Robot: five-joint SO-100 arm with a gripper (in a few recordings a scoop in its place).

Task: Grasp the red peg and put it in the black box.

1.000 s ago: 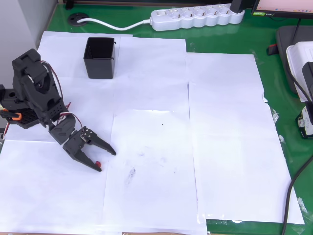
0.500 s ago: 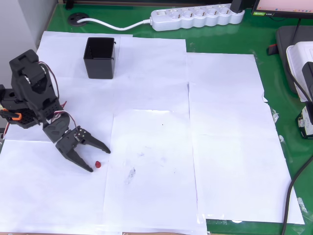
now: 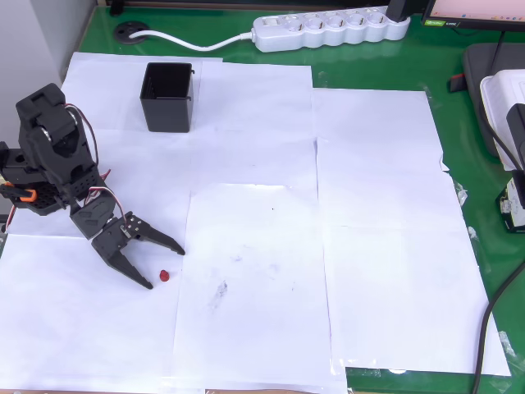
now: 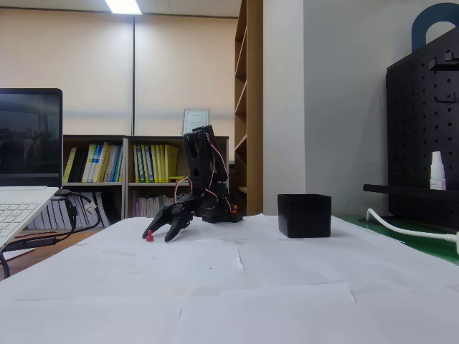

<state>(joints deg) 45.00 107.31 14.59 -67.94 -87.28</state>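
Tool: the black two-finger tool point(image 3: 162, 265) of the small black jointed arm is spread wide and holds nothing; its tips sit low over the white paper sheets point(image 3: 262, 246) on the tabletop.
Peg: the tiny dark-red roundish peg point(image 3: 164, 275) lies loose on the paper just off the tool, beside the tip of the nearer finger and at the mouth of the gap between the fingers; in the fixed view it shows as a red speck point(image 4: 148, 237) at the tool's tip.
Box: the small square black plastic box point(image 3: 168, 97), open at the top, stands upright well beyond the tool, far from the peg.
Handling: judged light, stiff and apt to roll or skid on smooth paper; the fingers should straddle it and pinch across its middle, low to the sheet.
Writing: none legible; the white power strip point(image 3: 328, 29) behind the box bears no readable label.
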